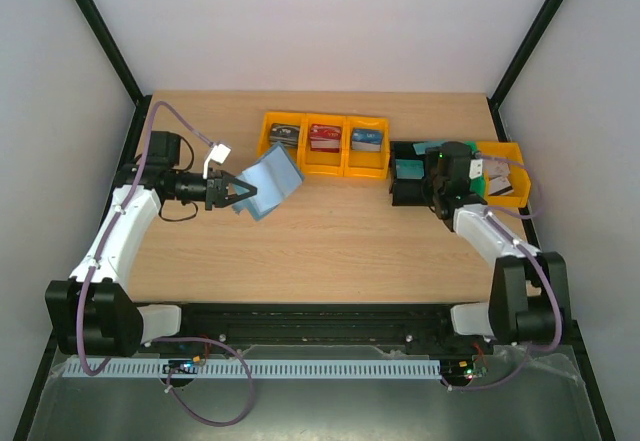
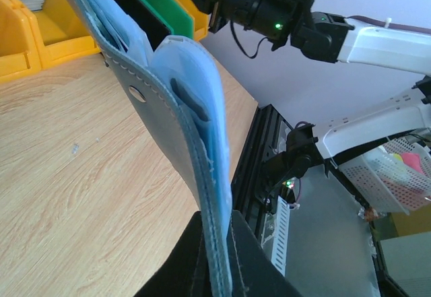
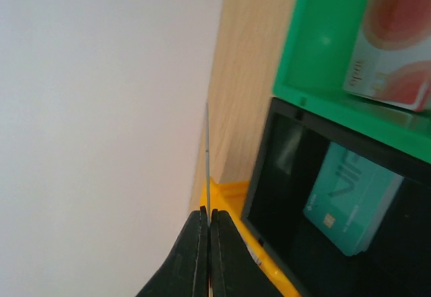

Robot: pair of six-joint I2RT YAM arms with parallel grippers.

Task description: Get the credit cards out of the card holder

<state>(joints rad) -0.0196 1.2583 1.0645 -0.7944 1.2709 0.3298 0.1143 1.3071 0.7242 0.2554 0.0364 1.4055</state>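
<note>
The light-blue card holder (image 1: 270,183) is held open and upright above the table by my left gripper (image 1: 238,196), which is shut on its lower edge. In the left wrist view the holder (image 2: 182,108) rises from between my left gripper (image 2: 217,256) fingers; its pockets show, but no card is plain in them. My right gripper (image 3: 209,224) is shut on a thin credit card (image 3: 207,155), seen edge-on, above the black and green bins. In the top view the right gripper (image 1: 480,179) is over those bins.
Three yellow bins (image 1: 325,166) with cards stand at the back centre. A black bin (image 3: 296,243) holds a teal card (image 3: 350,203), and a green bin (image 3: 316,48) beside it holds a pale card (image 3: 390,41). White walls enclose the table.
</note>
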